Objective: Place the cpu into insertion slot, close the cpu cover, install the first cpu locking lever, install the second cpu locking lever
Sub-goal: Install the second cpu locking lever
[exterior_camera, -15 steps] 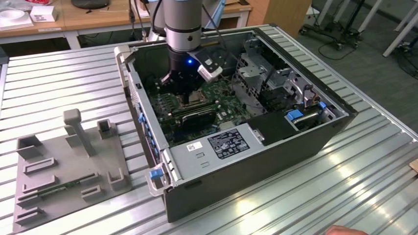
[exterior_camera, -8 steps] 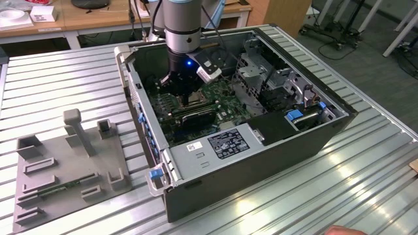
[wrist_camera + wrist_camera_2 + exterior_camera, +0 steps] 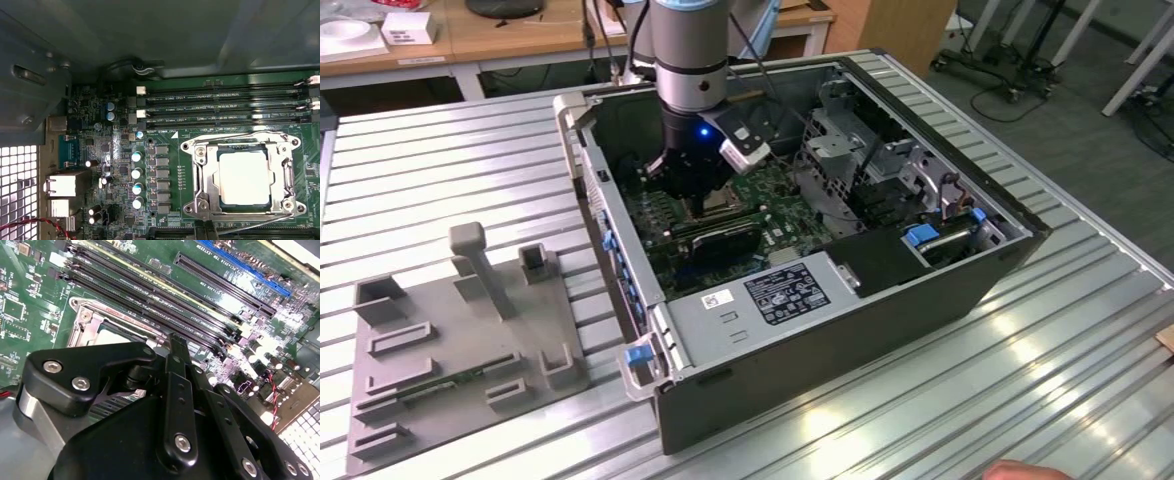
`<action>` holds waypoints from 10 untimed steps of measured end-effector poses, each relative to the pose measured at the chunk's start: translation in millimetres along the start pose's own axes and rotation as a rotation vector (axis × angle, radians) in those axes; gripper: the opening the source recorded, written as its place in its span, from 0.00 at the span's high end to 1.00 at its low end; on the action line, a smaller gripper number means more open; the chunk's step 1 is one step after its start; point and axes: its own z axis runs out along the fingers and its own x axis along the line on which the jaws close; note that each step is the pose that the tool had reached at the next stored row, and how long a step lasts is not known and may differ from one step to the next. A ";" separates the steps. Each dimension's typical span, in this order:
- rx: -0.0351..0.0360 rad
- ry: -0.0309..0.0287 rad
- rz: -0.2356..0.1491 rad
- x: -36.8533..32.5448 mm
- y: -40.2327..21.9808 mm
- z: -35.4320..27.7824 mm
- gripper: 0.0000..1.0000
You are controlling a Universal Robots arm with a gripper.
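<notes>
A: The arm (image 3: 690, 60) is seen lowered into the open computer case (image 3: 854, 330), in the upper middle of the exterior view, over the green circuit board (image 3: 781, 195).

B: And the gripper (image 3: 707, 205) is held low above the board, near the centre of that frame. Its fingers are closed; in the second wrist view its black linkage (image 3: 175, 405) is seen across the lower half of the frame.

A: The cpu (image 3: 245, 177) is found in the first wrist view at the lower right, its pale metal top lying flat inside the insertion slot (image 3: 220, 202).

B: The cpu cover (image 3: 287, 172) is laid down around it, the silvery frame flat with the chip showing through its window. The position of the locking levers cannot be made out with certainty.

A: Long black memory slots (image 3: 225, 105) are seen just above the socket in that frame, in parallel rows.

B: In the second wrist view, part of the socket's metal frame (image 3: 82, 322) is visible at the left, just beyond the gripper's body, memory slots running diagonally beside it.

A: Outside the case, a grey fixture tray (image 3: 454, 340) is noted at the lower left of the exterior view, on the ribbed metal table (image 3: 1067, 370).
</notes>
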 end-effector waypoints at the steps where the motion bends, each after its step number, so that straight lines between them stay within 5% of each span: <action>1: -0.0001 0.0000 0.000 0.3 0.0 0.9 0.89; 10: 0.0002 0.0002 0.001 1.0 0.1 7.7 0.89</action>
